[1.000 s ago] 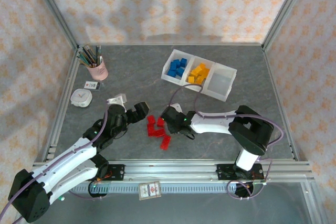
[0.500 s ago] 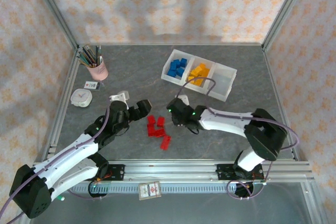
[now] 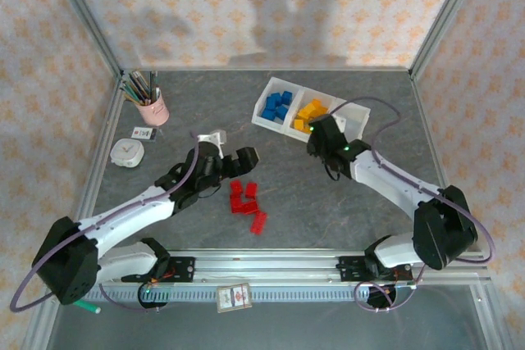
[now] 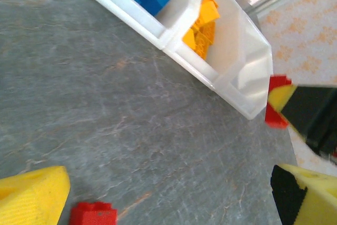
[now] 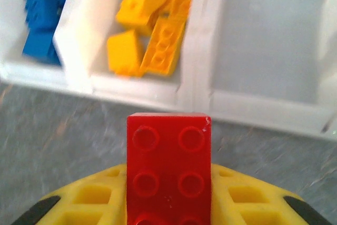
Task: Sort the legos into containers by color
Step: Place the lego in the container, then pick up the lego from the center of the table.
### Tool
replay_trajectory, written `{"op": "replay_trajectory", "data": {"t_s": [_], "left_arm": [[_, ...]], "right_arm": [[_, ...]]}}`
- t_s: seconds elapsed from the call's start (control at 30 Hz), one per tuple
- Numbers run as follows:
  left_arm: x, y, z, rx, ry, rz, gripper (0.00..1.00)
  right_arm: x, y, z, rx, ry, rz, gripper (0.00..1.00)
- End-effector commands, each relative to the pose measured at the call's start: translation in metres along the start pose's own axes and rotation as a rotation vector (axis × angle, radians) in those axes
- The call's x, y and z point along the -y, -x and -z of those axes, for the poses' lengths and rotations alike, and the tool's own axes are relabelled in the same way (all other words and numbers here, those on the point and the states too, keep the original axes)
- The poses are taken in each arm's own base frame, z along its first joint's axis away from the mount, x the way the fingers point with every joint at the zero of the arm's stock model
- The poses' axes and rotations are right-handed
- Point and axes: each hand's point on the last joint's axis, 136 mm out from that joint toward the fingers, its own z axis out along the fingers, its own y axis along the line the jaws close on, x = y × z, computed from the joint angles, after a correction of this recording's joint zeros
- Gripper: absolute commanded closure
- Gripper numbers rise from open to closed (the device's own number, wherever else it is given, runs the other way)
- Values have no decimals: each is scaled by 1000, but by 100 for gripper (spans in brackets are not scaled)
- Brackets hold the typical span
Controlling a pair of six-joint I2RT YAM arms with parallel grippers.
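Our right jaws pinch a red brick (image 5: 168, 167), studs up, just before the white tray (image 5: 202, 96), facing the wall between the compartment of yellow bricks (image 5: 152, 30) and the end one. Our left jaws stand spread over the worktop (image 3: 213, 112), near the loose red bricks (image 3: 244, 198).

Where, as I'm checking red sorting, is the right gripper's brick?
In the right wrist view, the red brick sits clamped in the right gripper, just short of the tray, in front of the yellow-orange bricks.
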Motion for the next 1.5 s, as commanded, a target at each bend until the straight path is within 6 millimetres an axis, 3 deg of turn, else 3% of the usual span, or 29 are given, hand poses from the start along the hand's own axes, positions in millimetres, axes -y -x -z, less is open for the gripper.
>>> {"op": "replay_trajectory", "data": {"t_s": [0.0,0.3,0.43,0.63,0.77,0.9,1.1,1.47], "left_arm": [[30,10,-8,12,-82,-38,1],[44,13,-32,-12,-95,-61,1],[43,12,-38,-24,-83,-75,1],[38,10,-41,-32,-61,-93,1],[40,12,-42,-33,-62,-98,1],[43,14,-39,-27,-68,-104,1],[43,21,-28,10,-66,-111,1],[-1,24,16,90,57,-106,1]], "right_arm": [[18,39,-8,86,-73,-40,67],[48,82,-68,81,-179,-105,68],[61,85,-96,57,-204,-126,68],[69,90,-113,46,-220,-123,62],[67,95,-109,52,-221,-124,56],[65,105,-92,80,-208,-132,54],[38,105,-58,94,-92,-123,53],[-40,19,-15,-19,104,77,45]]}}
